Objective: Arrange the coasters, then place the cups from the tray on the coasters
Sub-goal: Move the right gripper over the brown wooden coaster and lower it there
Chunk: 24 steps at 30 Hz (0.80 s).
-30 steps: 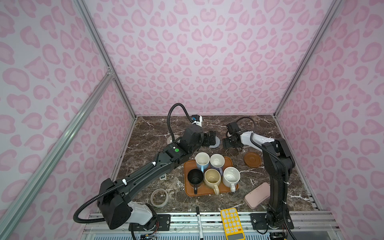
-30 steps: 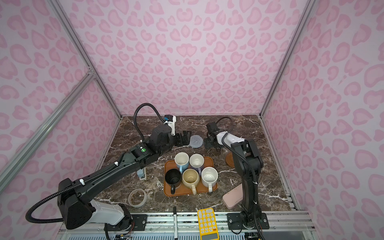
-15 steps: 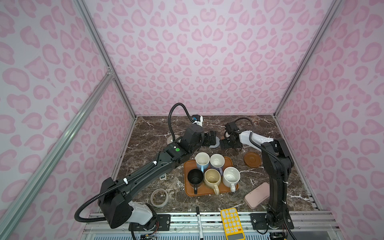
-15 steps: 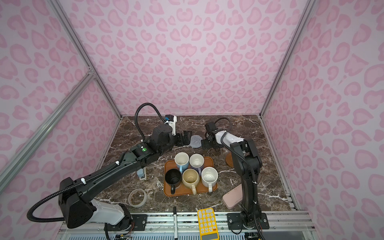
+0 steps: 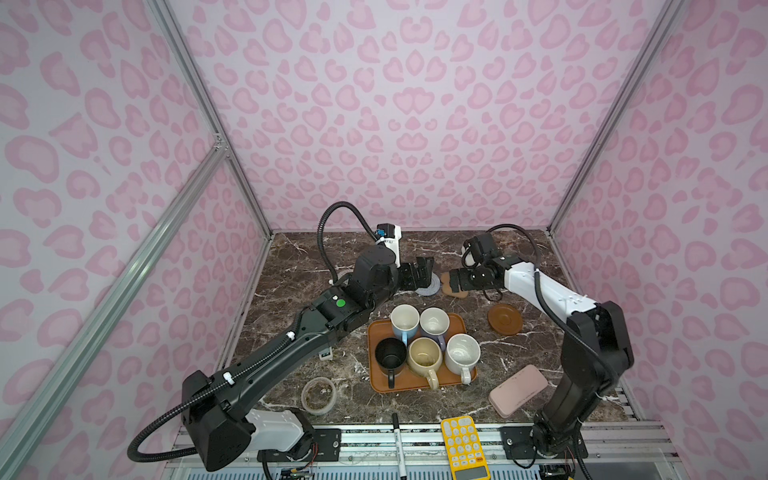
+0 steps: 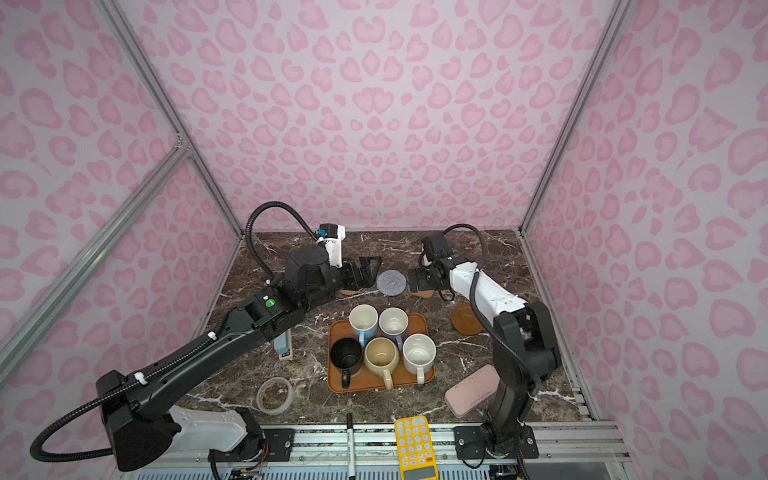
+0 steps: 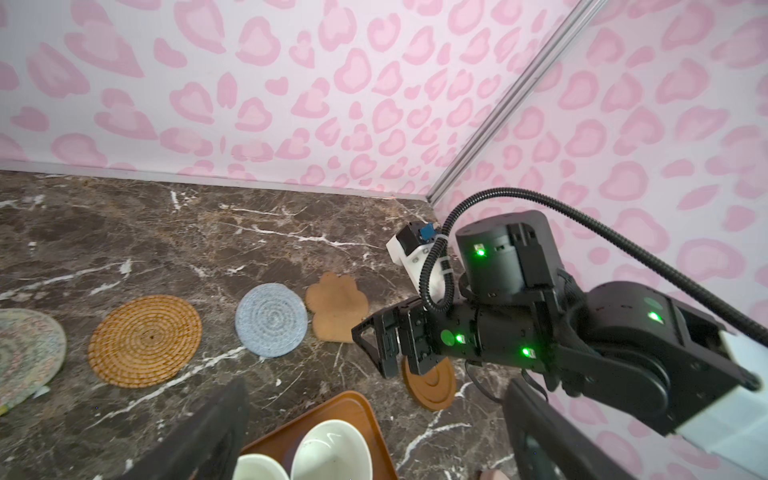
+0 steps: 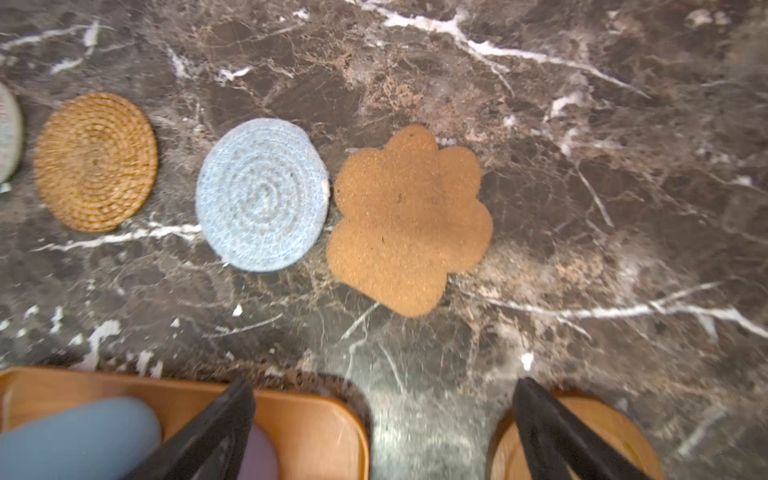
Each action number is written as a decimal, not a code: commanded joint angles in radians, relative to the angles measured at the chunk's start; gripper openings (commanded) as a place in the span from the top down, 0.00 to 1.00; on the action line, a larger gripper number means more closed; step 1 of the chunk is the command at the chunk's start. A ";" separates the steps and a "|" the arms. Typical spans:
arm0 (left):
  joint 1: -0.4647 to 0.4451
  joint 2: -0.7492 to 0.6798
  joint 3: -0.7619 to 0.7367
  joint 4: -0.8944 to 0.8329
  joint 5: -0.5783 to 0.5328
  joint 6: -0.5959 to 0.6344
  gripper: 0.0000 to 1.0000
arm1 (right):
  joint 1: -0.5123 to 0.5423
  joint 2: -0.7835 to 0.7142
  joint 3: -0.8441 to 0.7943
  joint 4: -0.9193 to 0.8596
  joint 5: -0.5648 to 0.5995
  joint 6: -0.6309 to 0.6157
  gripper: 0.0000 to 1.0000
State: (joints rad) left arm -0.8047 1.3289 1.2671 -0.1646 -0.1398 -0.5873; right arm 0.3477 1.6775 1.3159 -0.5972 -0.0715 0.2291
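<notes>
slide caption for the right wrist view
Open right gripper above marble table; ahead, a row: orange-tan woven round coaster, grey-blue woven round coaster, tan flower-shaped cork coaster

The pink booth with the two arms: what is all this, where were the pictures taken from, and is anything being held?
Two robot arms stand at a dark marble table; each ends in a two-fingered gripper. Two pictures look down from overhead; two come from cameras on the arms' wrists. Beyond the tray four mats lie in a row: cream coaster, orange-tan coaster, grey-blue coaster, cork flower coaster. The wooden coaster lies apart, right of the tray. Five mugs stand on the tray. The left gripper and right gripper are open, holding nothing.
</notes>
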 commanded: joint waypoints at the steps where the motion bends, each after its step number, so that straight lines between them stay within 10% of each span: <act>1: -0.001 0.008 -0.015 0.068 0.101 -0.043 0.03 | -0.025 -0.120 -0.094 0.016 -0.008 0.042 0.01; 10: -0.036 0.173 0.136 -0.079 0.165 -0.093 0.03 | -0.170 -0.376 -0.408 0.094 -0.033 0.159 0.06; 24: -0.114 0.345 0.262 -0.140 0.220 -0.048 0.03 | -0.210 -0.163 -0.430 0.078 -0.012 0.159 0.18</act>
State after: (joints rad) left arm -0.9203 1.6569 1.5093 -0.2916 0.0822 -0.6525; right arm 0.1310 1.4811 0.8757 -0.5396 -0.1066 0.3836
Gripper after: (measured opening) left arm 0.971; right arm 0.818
